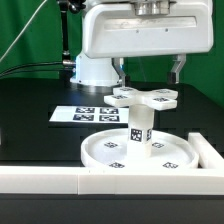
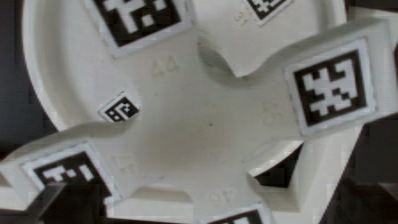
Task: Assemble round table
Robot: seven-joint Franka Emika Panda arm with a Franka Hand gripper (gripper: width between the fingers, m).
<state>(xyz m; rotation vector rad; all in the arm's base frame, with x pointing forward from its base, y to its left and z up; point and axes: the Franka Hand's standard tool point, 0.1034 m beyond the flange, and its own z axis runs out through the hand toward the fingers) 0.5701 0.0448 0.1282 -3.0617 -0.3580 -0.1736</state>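
The round disc [image 1: 105, 150] lies flat on the black table near the front. The short thick post [image 1: 140, 128] stands upright in its middle. The flat cross-shaped piece [image 1: 143, 97] sits level on top of the post. My gripper [image 1: 150, 78] hangs just above the cross with its two fingers spread wide, one over each side, and holds nothing. In the wrist view the cross [image 2: 196, 120] fills the picture from close above, its tagged arms pointing outward. My fingers hardly show there.
The marker board [image 1: 78, 114] lies flat behind the disc at the exterior view's left. A long white border wall [image 1: 60, 181] runs along the front and turns up the exterior view's right side [image 1: 209, 150]. The arm's base [image 1: 92, 68] stands at the back.
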